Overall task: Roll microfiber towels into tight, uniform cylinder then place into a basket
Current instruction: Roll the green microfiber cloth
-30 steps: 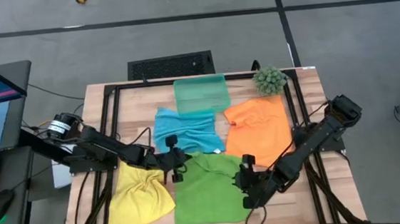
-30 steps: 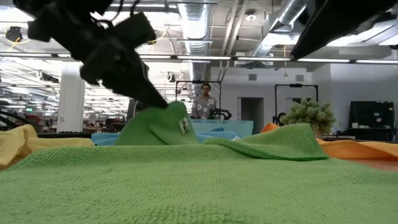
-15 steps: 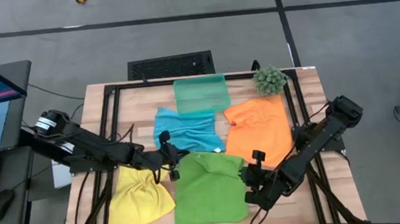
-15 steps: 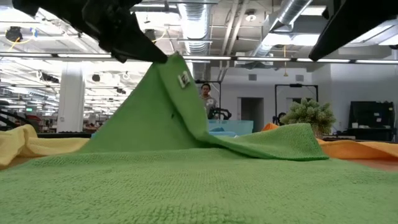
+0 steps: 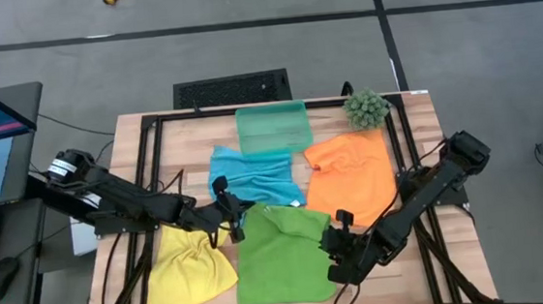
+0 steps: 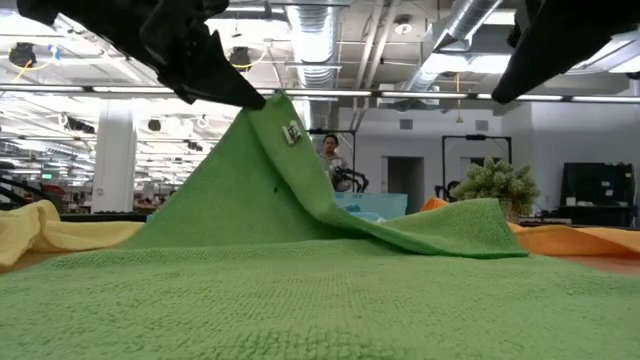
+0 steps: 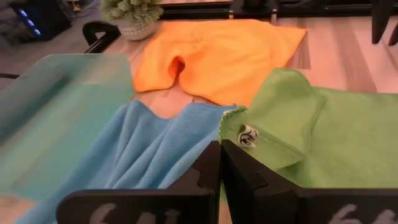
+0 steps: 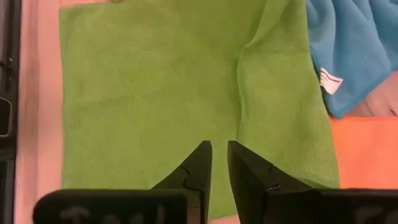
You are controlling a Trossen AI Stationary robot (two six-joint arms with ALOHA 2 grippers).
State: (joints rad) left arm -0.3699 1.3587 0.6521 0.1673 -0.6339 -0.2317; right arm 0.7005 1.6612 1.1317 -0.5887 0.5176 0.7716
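Bright green towel (image 5: 282, 260) lies mid-worktop, its far corner pinched by the left end effector (image 5: 230, 216), the right end effector (image 5: 336, 254) narrowly spread above; folding evenly should suit a tight roll.

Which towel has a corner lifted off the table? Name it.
The green towel. The left claw is shut on its far-left corner and holds it up like a tent, while the yellow, blue and orange towels lie loose on the table.
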